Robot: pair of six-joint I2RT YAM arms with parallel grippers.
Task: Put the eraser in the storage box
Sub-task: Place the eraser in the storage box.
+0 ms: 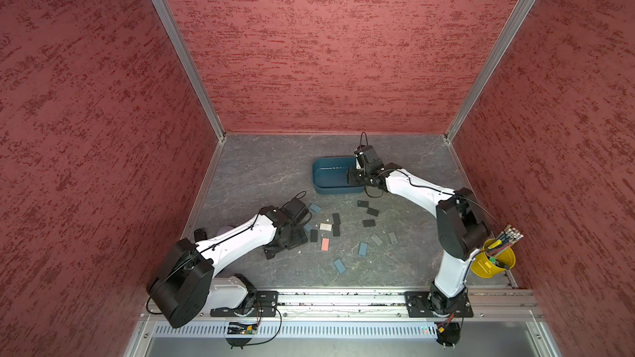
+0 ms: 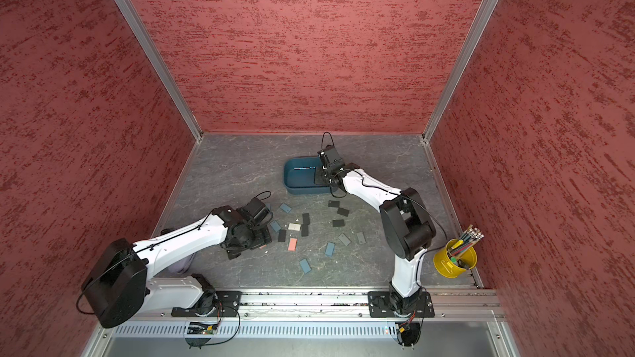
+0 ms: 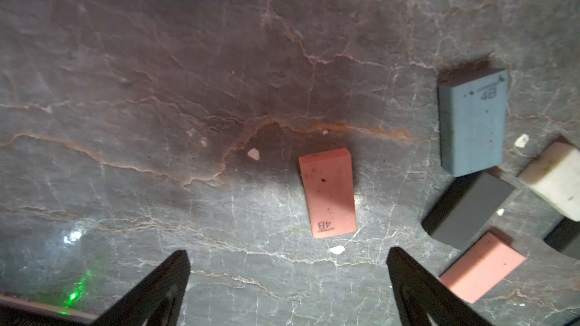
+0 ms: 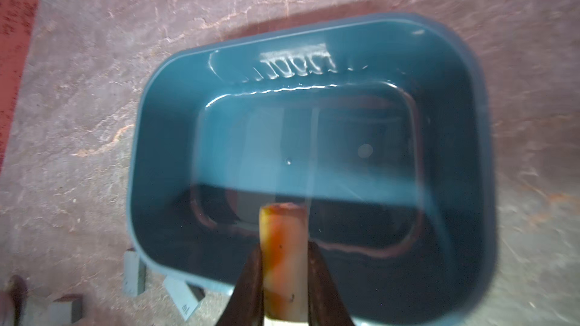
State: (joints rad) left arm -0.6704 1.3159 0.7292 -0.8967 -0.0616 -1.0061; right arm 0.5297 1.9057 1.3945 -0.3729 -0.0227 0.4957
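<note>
Nearest the lens in both top views is the left arm's black elbow housing (image 1: 182, 283). That arm reaches over the grey table (image 1: 261, 173), and its left pincer (image 1: 283, 247) hangs low beside the loose erasers (image 1: 324, 244). You'll find the storage box (image 1: 330, 173) farther back. The right pincer (image 1: 355, 177) is over the end of it nearer the right arm, with its jaws hidden under the wrist. A yellow pencil cup (image 1: 493, 262) stands at the table's right edge.

From the left wrist, you see the left pincer (image 3: 287, 254) spread wide and holding nothing. A pink eraser (image 3: 328, 192) lies flat just ahead of the gap. A blue-grey eraser (image 3: 472, 123), a dark grey eraser (image 3: 467, 211) and a white eraser (image 3: 555, 180) lie off to one side.

From the right wrist, the picture is blurred. Even so, you can see the right pincer (image 4: 285, 247) clamped on the eraser (image 4: 282, 230), a pale block tinged orange. It is held over the inside of the storage box (image 4: 163, 139).
</note>
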